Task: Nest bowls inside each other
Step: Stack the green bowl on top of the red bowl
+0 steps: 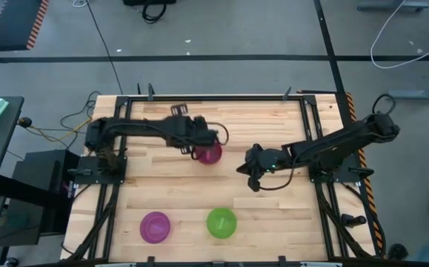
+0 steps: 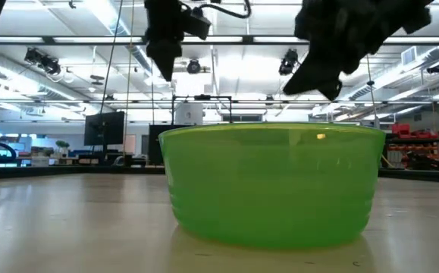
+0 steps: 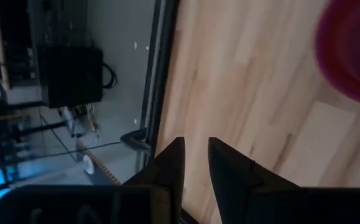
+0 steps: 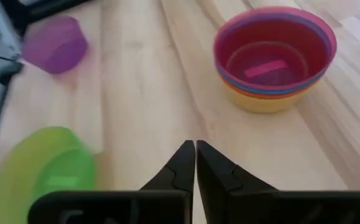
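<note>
A stack of nested bowls (image 1: 210, 153) stands on its base at the table's middle. In the right wrist view the stack (image 4: 273, 59) shows pink innermost, then blue, orange and yellow rims. A purple bowl (image 1: 155, 226) and a green bowl (image 1: 221, 222) stand apart near the near edge. The green bowl (image 2: 272, 186) stands large in the low view. My left gripper (image 3: 195, 149) hovers just left of the stack, narrowly open and holding nothing. My right gripper (image 4: 195, 149) is shut and empty, right of the stack (image 1: 253, 178).
Bare wooden table (image 1: 288, 215) lies between the stack and the two single bowls, and to the right of the green bowl. Black frame rails (image 1: 199, 97) run along the table's edges. Cables hang off the left side.
</note>
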You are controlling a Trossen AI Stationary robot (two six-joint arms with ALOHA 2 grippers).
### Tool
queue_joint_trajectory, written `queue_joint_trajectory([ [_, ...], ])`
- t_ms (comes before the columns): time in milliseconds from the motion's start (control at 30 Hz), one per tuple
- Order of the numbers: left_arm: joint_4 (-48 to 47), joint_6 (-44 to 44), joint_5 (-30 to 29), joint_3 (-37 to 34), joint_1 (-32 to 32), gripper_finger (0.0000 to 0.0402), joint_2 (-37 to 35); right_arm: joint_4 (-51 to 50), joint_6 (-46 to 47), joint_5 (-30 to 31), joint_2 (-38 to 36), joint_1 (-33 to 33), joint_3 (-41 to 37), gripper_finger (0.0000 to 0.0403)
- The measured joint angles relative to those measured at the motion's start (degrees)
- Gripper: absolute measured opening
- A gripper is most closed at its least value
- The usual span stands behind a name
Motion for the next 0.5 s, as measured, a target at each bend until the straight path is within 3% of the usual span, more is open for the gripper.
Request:
queue_joint_trajectory([
  [333,-1.8,-2.8,0.1,0.0,5.5,0.0063,-10.4,-2.3,5.3,-0.1,-2.4,5.8,0.1,0.0024],
  [500,-2.3,-3.9,0.1,0.0,6.1,0.0057,-13.4,-10.4,8.5,0.2,-0.8,7.8,3.8,0.0024],
])
